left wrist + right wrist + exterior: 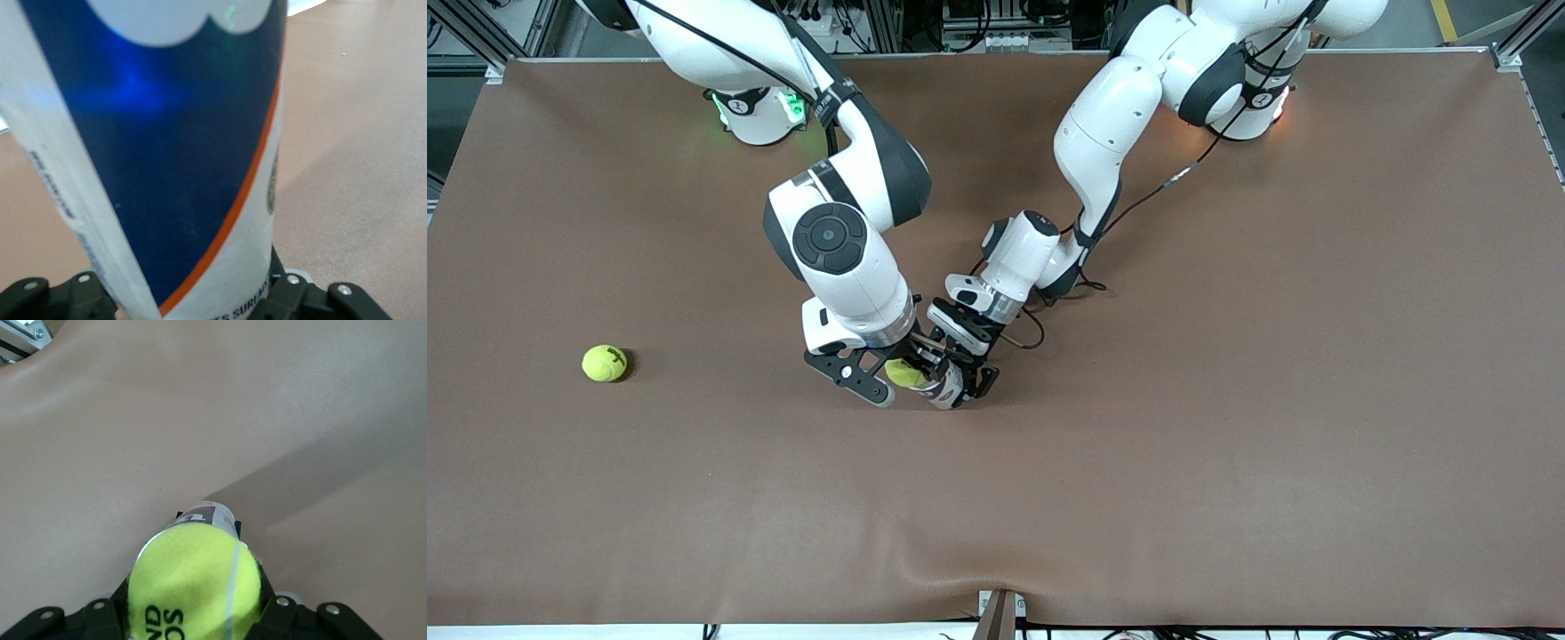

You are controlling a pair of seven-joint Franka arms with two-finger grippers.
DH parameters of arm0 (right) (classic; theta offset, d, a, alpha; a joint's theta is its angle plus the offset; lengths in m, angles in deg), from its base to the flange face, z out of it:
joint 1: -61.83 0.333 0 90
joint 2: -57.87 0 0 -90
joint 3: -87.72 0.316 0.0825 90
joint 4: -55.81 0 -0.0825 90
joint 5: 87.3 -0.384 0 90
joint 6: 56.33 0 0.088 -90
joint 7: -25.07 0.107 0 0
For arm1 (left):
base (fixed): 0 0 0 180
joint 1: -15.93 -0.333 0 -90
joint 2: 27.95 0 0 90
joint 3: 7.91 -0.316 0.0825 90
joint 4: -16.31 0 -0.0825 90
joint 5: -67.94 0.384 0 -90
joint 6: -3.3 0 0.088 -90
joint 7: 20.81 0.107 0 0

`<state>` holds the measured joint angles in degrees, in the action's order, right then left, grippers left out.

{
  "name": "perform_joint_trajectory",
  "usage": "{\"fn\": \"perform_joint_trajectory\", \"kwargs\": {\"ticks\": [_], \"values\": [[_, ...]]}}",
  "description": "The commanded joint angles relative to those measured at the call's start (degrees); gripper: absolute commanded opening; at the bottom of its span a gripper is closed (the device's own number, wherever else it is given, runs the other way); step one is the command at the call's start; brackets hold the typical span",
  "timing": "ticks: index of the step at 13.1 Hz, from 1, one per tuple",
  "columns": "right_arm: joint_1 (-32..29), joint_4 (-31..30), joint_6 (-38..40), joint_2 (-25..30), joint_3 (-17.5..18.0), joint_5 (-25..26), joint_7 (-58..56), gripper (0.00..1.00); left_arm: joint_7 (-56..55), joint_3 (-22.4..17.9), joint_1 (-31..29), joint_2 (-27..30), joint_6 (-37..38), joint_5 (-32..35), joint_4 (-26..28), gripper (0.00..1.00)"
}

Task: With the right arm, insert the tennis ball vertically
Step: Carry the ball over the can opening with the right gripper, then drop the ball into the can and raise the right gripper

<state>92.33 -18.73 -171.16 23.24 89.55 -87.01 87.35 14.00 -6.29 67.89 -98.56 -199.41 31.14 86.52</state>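
Note:
My right gripper (896,374) is shut on a yellow-green tennis ball (905,373) over the middle of the table. In the right wrist view the ball (193,583) fills the space between the black fingers (100,613). Just past it shows the rim of a tennis ball can (203,513). My left gripper (963,372) is shut on that can (947,388), which stands close beside the ball. The left wrist view shows the can (173,153) close up, with a blue, white and orange label, between the fingers (293,297). The can's mouth is mostly hidden by the ball.
A second tennis ball (605,363) lies on the brown table cover (1227,400) toward the right arm's end. A metal bracket (998,613) sits at the table edge nearest the front camera. Both arms crowd together at mid-table.

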Motion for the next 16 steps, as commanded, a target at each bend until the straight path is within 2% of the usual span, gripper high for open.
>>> {"fn": "perform_joint_trajectory", "kwargs": {"ticks": [1, 9, 10, 11, 12, 16], "values": [[0.88, 1.86, 1.01, -0.79, -0.51, 0.50, 1.09, 0.00, 0.52, -0.30, 0.07, -0.14, -0.85, -0.56, 0.99, 0.78], [1.49, 1.34, 2.51, -0.79, -0.42, -0.11, 0.82, 0.00, 0.52, -0.30, 0.07, -0.05, -0.85, -0.56, 0.99, 0.80], [1.49, 1.34, 2.51, -0.79, -0.42, -0.11, 0.91, 0.10, 0.52, -0.30, 0.07, -0.05, -0.85, -0.56, 0.99, 0.80], [1.23, 1.42, 2.59, -0.79, -0.42, -0.29, 1.69, 0.90, 0.52, -0.30, 0.07, -0.05, -0.85, -0.47, 0.99, 0.80], [1.32, 1.42, 2.51, -0.79, -0.42, -0.55, 4.92, 1.00, 0.52, -0.30, 0.07, -0.05, -0.85, -0.47, 0.99, 0.80], [1.41, 1.42, 2.33, -0.79, -0.42, -0.03, 7.41, 1.00, 0.52, -0.30, 0.07, -0.05, -0.85, -0.47, 0.99, 0.80]]}}
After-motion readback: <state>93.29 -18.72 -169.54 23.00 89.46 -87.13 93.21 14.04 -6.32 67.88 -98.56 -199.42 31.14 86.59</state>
